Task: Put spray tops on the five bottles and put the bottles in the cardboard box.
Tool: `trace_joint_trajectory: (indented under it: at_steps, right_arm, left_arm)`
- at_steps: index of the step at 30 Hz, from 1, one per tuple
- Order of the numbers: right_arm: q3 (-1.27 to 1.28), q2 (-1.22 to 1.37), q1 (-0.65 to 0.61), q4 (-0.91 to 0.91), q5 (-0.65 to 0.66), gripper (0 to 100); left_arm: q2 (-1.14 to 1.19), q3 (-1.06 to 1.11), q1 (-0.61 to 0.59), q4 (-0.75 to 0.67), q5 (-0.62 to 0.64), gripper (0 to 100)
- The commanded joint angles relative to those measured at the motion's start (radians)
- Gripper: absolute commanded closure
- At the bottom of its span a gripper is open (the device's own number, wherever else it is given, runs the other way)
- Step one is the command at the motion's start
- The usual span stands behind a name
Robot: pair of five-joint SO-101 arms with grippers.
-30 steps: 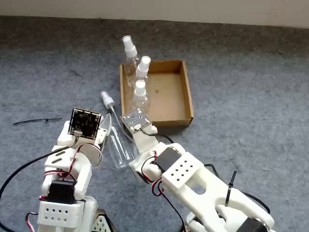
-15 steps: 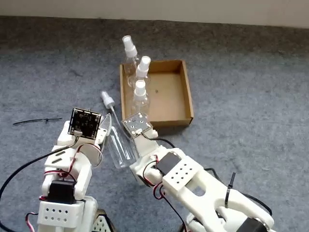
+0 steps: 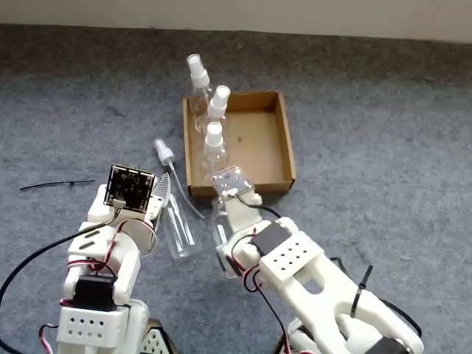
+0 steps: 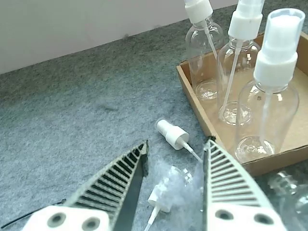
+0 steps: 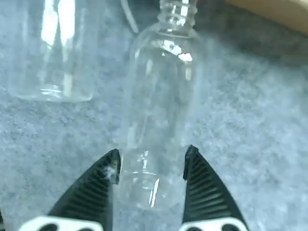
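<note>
The right gripper point(image 5: 151, 159) clamps its fingers on an uncapped bottle point(image 5: 161, 96) lying on the grey surface point(image 3: 383, 110), just near of the cardboard box point(image 3: 286, 140). Three capped bottles point(image 3: 214, 144) stand along the box's left wall. To the left, the left gripper point(image 4: 175, 143) holds its fingers spread over the surface, a loose spray top point(image 4: 172, 134) just beyond them. A second bare bottle point(image 3: 179, 228) lies beside that arm.

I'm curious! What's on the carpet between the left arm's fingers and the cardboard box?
A loose white spray top lies there, shown in the left wrist view.
</note>
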Motion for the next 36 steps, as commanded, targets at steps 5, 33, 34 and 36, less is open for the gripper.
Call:
trace_joint_trajectory:
  at_steps: [5,33,34,36]
  right_arm:
    - [-0.081,0.001,0.242,0.337,0.273,99.4]
    - [-0.328,0.32,0.966,-0.03,0.618,99.4]
    - [-0.351,0.354,0.974,-0.03,0.62,99.4]
    - [-0.387,0.415,0.998,-0.03,0.652,99.4]
  left_arm:
    - [-0.013,-0.004,-0.007,-0.006,-0.003,83]
    - [0.938,-0.776,-0.329,0.387,-0.074,83]
    - [0.987,-0.835,-0.334,0.44,-0.115,83]
    - [1.072,-0.946,-0.346,0.542,-0.19,83]
